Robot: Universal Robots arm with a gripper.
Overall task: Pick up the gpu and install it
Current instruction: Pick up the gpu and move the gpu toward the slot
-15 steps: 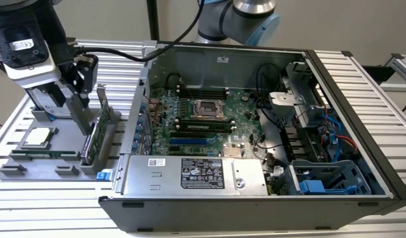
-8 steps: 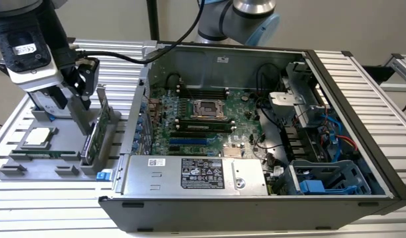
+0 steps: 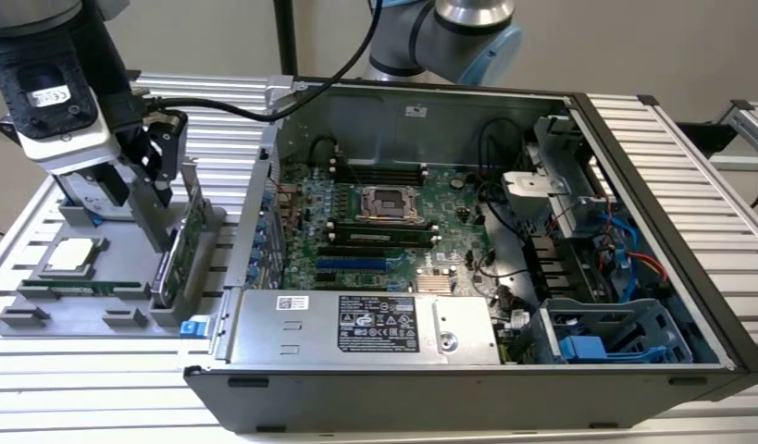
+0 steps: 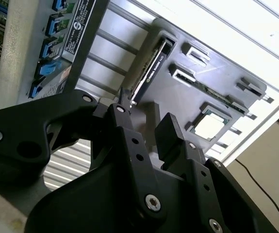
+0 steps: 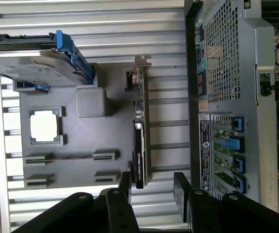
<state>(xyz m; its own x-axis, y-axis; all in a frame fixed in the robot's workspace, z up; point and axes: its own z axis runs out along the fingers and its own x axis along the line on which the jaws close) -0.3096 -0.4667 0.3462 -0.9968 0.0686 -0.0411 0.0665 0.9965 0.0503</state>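
The gpu (image 5: 139, 155), flat green-and-black card, stands edgewise near the parted claw (image 5: 152, 183)

Table (image 3: 94, 388): carries the tray (image 3: 126, 264) at the exterior view's left, the computer case (image 3: 478, 407) just beside it at the right.
Tray: the gpu (image 5: 140, 145) stands on edge along the side nearest the case; chip (image 5: 44, 126), memory stick (image 5: 71, 156) and hard drive (image 5: 27, 60) sit farther out.
My gripper (image 5: 153, 187): over the tray — my fingers (image 5: 182, 191) apart, the gpu's end in line with the gap.
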